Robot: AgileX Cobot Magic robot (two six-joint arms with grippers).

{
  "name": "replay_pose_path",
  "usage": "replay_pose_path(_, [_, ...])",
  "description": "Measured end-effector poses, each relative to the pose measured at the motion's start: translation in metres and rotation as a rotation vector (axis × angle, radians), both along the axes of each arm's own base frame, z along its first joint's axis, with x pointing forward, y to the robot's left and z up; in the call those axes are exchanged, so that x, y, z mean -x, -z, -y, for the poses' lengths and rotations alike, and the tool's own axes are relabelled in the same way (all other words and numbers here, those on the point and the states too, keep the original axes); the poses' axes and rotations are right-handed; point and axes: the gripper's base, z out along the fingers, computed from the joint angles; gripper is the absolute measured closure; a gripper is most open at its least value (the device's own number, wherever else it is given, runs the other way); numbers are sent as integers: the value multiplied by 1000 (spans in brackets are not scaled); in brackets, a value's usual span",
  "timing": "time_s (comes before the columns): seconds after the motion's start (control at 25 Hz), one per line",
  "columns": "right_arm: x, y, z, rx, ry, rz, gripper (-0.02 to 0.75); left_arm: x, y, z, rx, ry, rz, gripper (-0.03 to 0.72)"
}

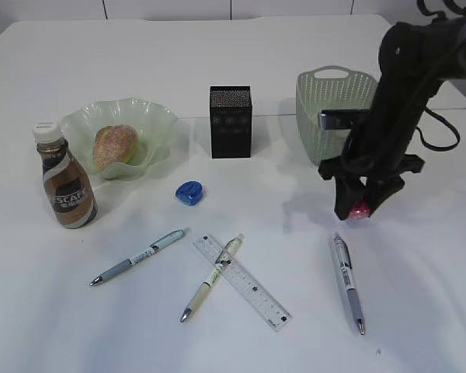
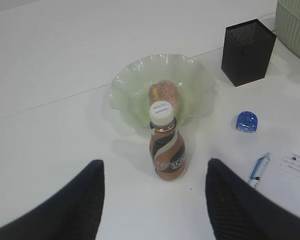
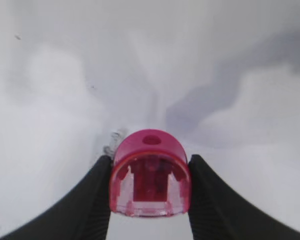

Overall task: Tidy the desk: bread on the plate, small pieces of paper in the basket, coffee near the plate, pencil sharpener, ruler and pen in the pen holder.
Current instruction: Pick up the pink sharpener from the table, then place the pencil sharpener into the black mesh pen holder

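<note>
My right gripper [image 1: 361,208] [image 3: 150,172] is shut on a red pencil sharpener [image 3: 150,175] [image 1: 361,210], held just above the table at the right. A blue pencil sharpener [image 1: 189,192] [image 2: 246,121] lies in front of the black pen holder [image 1: 230,121] [image 2: 247,51]. The bread [image 1: 113,145] [image 2: 165,92] lies in the green plate [image 1: 155,124] [image 2: 130,90], and the coffee bottle [image 1: 65,187] [image 2: 167,146] stands beside it. A clear ruler [image 1: 245,284] lies under one pen [image 1: 211,277]; another pen [image 1: 138,256] lies to the left and a third [image 1: 348,280] to the right. My left gripper [image 2: 155,200] hangs open in front of the bottle, out of the exterior view.
The green basket [image 1: 330,105] stands at the back right, behind my right arm. No small pieces of paper show. A seam between table tops runs behind the plate and the holder.
</note>
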Motion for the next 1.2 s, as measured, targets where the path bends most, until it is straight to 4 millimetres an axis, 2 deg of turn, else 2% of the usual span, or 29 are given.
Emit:
replay_pose_path(0.16, [-6,-10,-5,-54,29,29,393,0,0,0,0,0,0,239])
replay_pose_path(0.28, [-16,-28,-18,-101,30,92,393,0,0,0,0,0,0,239])
replay_pose_path(0.44, [-21,-43,-32,-115,2,141,393,0,0,0,0,0,1,239])
replay_pose_path(0.6, [-30,-70,-47,-135,-34,233,393,0,0,0,1,0,3,239])
replay_pose_path(0.68, [-35,-93,-55,-140,-58,315,393,0,-1,0,2,1,9,239])
replay_pose_path(0.84, [-41,-126,-62,-145,-81,432,393,-1,-2,0,4,1,18,239])
replay_pose_path(0.96, [-44,-135,-63,-150,-81,476,393,-1,-2,0,5,2,20,239])
replay_pose_path(1.0, [-48,-143,-64,-161,-71,544,393,-1,-2,0,5,2,22,239])
replay_pose_path(1.2, [-58,-142,-66,-185,-52,628,393,-1,-2,0,5,2,22,239])
